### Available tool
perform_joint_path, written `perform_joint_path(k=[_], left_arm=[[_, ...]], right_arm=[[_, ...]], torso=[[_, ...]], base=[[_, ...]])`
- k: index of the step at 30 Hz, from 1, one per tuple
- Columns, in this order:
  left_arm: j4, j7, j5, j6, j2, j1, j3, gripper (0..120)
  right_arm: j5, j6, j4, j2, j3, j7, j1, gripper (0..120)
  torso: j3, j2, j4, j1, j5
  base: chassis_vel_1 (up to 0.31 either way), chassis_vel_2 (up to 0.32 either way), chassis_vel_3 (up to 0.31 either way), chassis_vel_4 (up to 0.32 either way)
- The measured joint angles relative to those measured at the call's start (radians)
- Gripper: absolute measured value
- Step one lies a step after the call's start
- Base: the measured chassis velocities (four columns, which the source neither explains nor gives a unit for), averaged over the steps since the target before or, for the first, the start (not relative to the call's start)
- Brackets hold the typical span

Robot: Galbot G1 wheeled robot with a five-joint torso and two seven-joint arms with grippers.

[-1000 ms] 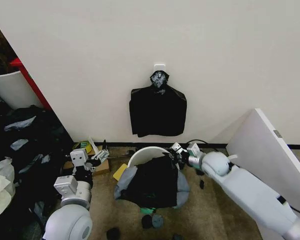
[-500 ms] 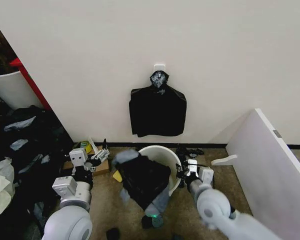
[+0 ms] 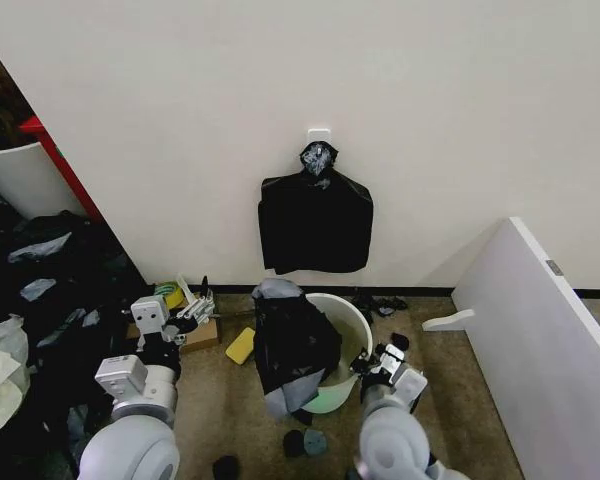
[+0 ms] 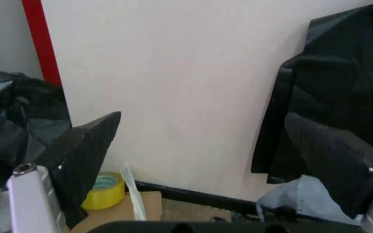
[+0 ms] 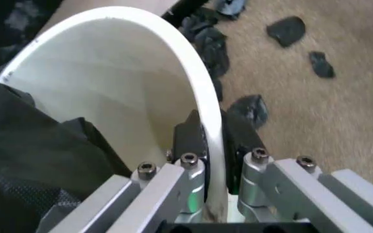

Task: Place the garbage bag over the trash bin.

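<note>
Risk: the trash bin (image 3: 348, 330) looks tilted, gripped at one wall only; it could tip or slip free, and the garbage bag (image 3: 292, 345), draped loosely over the left side of the rim, could slide off onto the floor. Right end effector (image 5: 213, 141) is clenched on the bin's rim, one finger inside, one outside. Left end effector (image 4: 199, 160) hangs released, jaws wide, near the wall, holding nothing.

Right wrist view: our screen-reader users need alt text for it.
The right tool is clamped on the white rim of the trash bin, one finger inside and one outside. The black garbage bag hangs into the bin, above brown carpet.
</note>
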Motion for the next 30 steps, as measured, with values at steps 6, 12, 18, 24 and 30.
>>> perform_joint_path(k=[6,12,18,24,30], left_arm=[[0.006,-0.002,0.000,-0.001,0.001,-0.006,0.007,100],[0.024,-0.002,-0.001,-0.001,0.004,-0.018,0.014,100],[0.044,-0.001,0.001,-0.001,0.003,-0.021,0.022,100],[0.124,0.002,0.025,0.002,0.001,-0.021,0.029,100],[0.211,0.002,0.015,0.013,0.012,-0.015,0.023,100]], right_arm=[[-0.009,0.014,-0.009,0.005,-0.006,0.002,-0.017,2],[-0.074,0.016,0.072,-0.033,-0.025,-0.017,-0.063,23],[-0.300,0.106,0.113,-0.095,-0.034,-0.137,-0.090,46],[-0.400,0.169,0.125,-0.173,-0.038,-0.379,-0.083,67],[-0.423,0.005,0.166,-0.244,-0.078,-0.454,-0.056,86]], torso=[[0.000,0.000,0.0000,0.000,0.0002],[0.000,0.000,0.0000,0.000,0.0002],[0.000,0.000,0.0000,0.000,0.0004],[0.000,0.000,0.0000,0.000,0.0004],[0.000,0.000,0.0002,0.000,0.0003]], base=[[0.000,0.000,0.000,0.000],[0.000,0.000,0.000,0.000],[0.000,0.000,0.000,0.000],[0.000,0.000,0.000,0.000],[0.000,0.000,0.000,0.000]])
